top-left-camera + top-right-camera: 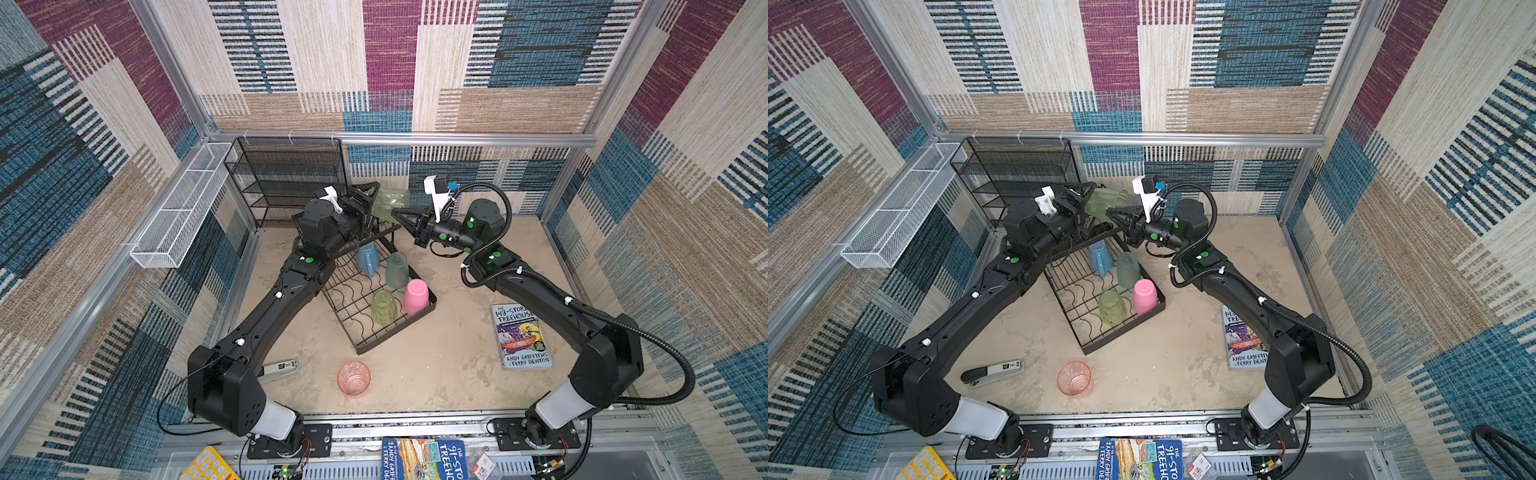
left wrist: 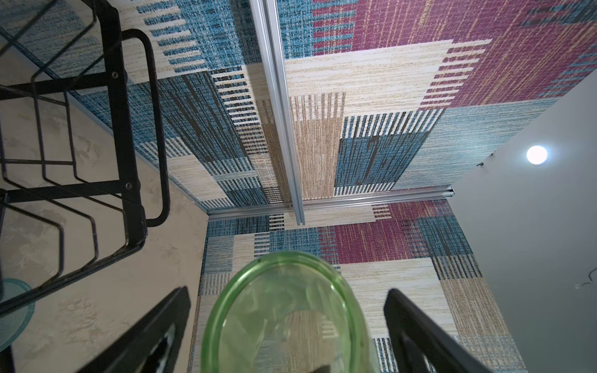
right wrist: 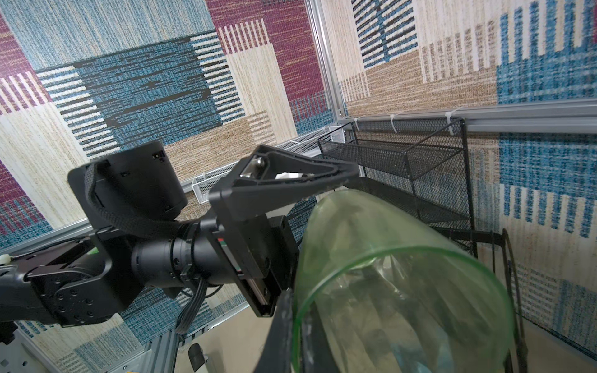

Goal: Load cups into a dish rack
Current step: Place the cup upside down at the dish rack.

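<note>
Left wrist view: the green cup (image 2: 277, 323) sits between the left gripper's (image 2: 287, 292) spread fingers, untouched (the right gripper (image 1: 397, 214) clamps its rim). Four cups (image 1: 397, 272) stand in the dish rack (image 1: 399, 330) below; the pink tumbler (image 1: 353, 377), well apart, is unloaded.

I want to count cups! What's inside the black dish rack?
Four cups stand in the dish rack's lower tray: blue mug, grey-teal tumbler, pink tumbler, green tumbler. The left arm covers much of its raised basket.

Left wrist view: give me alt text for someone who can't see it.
A translucent green cup fills the foreground between the fingers of the open left claw. A black wire rack and patterned walls lie beyond.
</note>
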Controlling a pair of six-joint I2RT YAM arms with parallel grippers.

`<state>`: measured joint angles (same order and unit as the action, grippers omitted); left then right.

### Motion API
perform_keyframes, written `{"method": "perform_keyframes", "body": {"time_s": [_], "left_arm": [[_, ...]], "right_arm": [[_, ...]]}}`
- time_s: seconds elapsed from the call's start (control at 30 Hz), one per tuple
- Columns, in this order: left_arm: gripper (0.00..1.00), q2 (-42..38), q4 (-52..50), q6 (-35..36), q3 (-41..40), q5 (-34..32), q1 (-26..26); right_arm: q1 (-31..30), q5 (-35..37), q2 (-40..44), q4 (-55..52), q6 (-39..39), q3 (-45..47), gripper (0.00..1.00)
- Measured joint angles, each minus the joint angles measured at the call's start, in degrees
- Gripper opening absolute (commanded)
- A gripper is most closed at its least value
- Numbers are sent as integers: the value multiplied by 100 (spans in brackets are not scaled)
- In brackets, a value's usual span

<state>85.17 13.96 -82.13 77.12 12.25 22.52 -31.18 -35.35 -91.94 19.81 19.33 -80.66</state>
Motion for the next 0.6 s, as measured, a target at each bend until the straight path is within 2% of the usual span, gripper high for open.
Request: {"method": "perform_keyframes", "body": {"time_s": [0.33, 0.6], "left_arm": [[90, 114, 282, -168, -94, 17, -26], [78, 160, 498, -188, -166, 20, -79]], "right_arm": [[-57, -4, -173, -129, -7, -149, 0], [-85, -72, -168, -129, 15, -157, 0]]}}
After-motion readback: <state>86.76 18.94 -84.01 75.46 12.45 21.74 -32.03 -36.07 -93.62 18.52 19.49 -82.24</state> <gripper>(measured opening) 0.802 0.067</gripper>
